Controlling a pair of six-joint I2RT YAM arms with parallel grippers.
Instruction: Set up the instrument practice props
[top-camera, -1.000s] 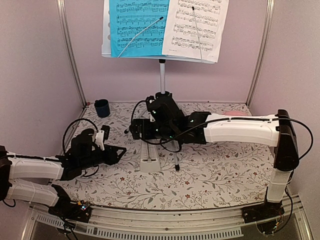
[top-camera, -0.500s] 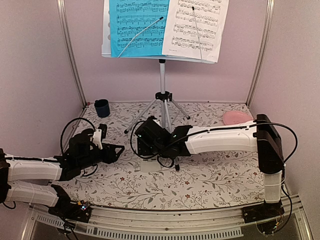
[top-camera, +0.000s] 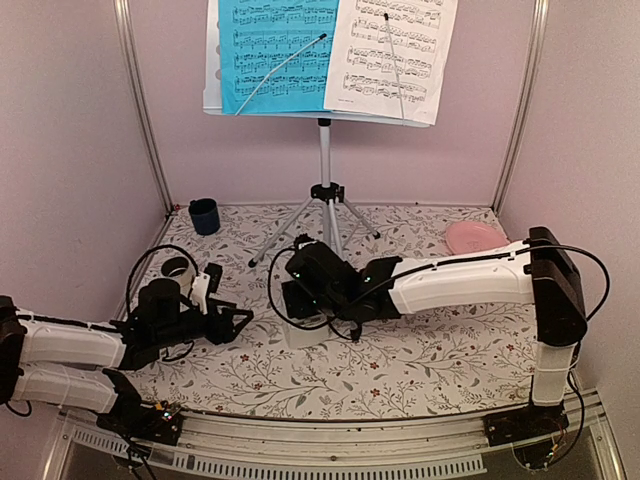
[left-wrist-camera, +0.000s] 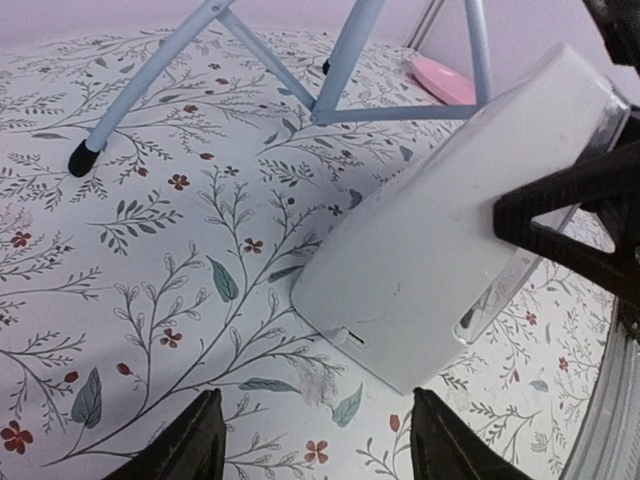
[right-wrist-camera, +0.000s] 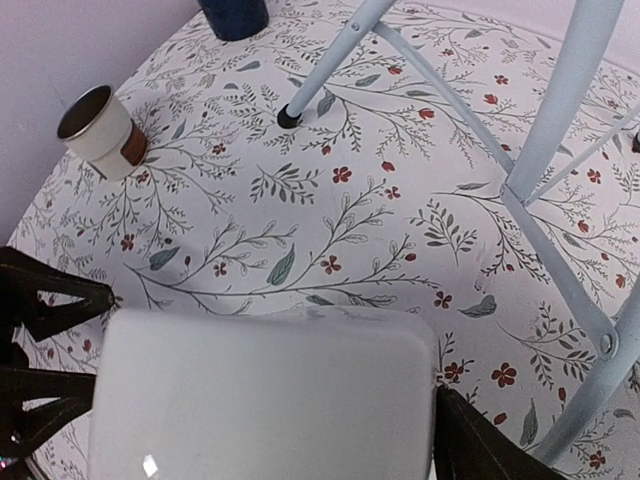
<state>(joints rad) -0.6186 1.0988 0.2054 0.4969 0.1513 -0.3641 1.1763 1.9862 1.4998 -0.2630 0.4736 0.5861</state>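
The right hand (top-camera: 303, 298) was clamped across the white metronome (left-wrist-camera: 450, 240), apparently to tip it upright, while the left hand (left-wrist-camera: 320, 445) hung just beside it, fingers spread and empty. The metronome sat tilted on the bench (top-camera: 430, 350) in front of the music stand (top-camera: 324, 165). Its lower end was down and its long axis slanted upward, away from the left hand.
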